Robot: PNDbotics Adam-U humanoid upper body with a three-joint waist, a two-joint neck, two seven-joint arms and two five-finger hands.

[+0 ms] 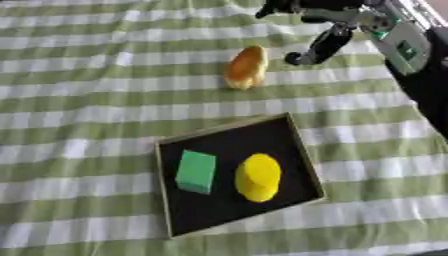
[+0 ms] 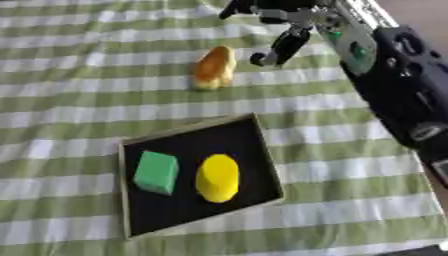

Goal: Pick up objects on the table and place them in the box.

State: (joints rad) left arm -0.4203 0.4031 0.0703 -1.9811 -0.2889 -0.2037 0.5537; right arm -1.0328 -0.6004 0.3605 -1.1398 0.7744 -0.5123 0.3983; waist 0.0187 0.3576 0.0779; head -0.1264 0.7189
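In the left eye view, the right robot hand (image 1: pixel 325 31) hangs over the far side of the striped worktop (image 1: pixel 79 120), fingers relaxed and grasping nothing, just beside an orange-yellow object (image 1: pixel 246 67) lying free on the cloth. Open cloth separates that object from the box (image 1: pixel 173 227).

In the right eye view, the box's black floor carries a green block (image 2: pixel 157 172) and a yellow piece (image 2: pixel 217 178), side by side, apart, clear of the rim.

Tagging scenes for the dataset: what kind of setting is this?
Probably a staged tabletop test setup, not a real home: a green-and-white striped cloth covers the table, with a shallow black box holding a green block and yellow oval piece, an orange-yellow bread-like object nearby.
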